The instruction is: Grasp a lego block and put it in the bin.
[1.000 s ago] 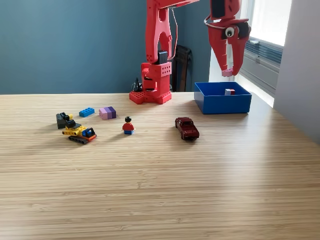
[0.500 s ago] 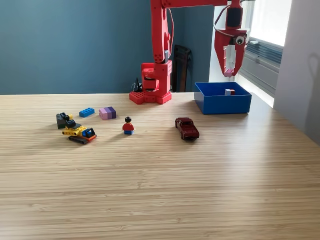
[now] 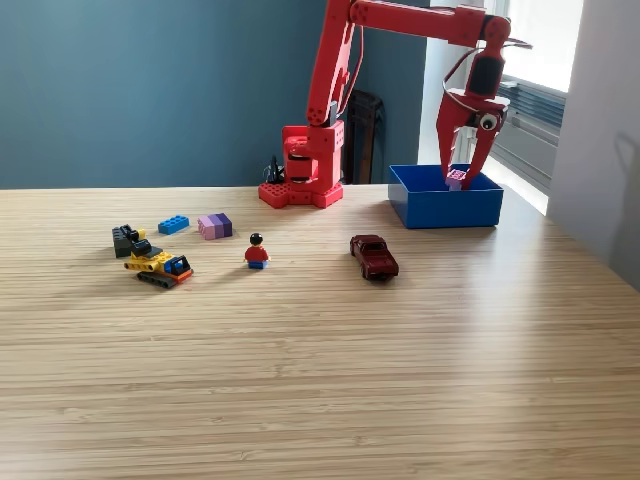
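Gripper [image 3: 459,182]: red, pointing straight down, its tips at the rim of the bin; fingers clamped on a small pink block [image 3: 456,177], which sits between the tips inside the bin's opening.

Bin [image 3: 445,207]: low, square, bright blue, open top, on the counter [image 3: 320,360] at about 2 o'clock from the counter's middle in the exterior view. Contents other than the held block are hidden behind the front wall and the gripper.

Arm base [image 3: 303,165]: red, at 12 o'clock on the far edge of the counter, just beside the bin at its 9 o'clock.

Toy car [image 3: 374,256]: dark red, near the bin at its 7 o'clock, apart from it.

Toy figure [image 3: 257,251]: red shirt, black hair, upright, at 9 o'clock from the car.

Purple block [image 3: 215,225], blue block [image 3: 173,224], dark piece [image 3: 125,238], yellow tracked vehicle [image 3: 159,265]: clustered at 9 o'clock of the counter, well apart from the bin.

Progress, as judged: grasp and carry done; block is in place over the bin, release not yet done. Remaining: part the fingers, lift clear.
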### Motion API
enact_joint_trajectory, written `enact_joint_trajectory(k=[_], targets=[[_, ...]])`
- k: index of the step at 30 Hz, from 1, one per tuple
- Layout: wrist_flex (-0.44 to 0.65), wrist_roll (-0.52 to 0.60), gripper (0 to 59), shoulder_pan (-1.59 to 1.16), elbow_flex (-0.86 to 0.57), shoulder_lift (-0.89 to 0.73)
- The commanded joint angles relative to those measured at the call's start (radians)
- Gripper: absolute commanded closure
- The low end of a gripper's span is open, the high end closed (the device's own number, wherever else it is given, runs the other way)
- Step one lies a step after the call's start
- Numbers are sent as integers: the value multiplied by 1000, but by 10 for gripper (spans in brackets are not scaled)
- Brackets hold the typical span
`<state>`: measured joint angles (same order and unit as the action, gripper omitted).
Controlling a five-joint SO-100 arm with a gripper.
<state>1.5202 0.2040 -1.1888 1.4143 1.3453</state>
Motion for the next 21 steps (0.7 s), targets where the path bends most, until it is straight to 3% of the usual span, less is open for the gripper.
enact_joint_trajectory(k=[1,7,11,15,21], targets=[[104,-5,383,-40,-153,-28],[184,-21,310,-80,-247,-64],[230,-11,330,-89,-336,-52],[262,17,384,-52,-518,-48],[264,48,400,11,-670,-48]])
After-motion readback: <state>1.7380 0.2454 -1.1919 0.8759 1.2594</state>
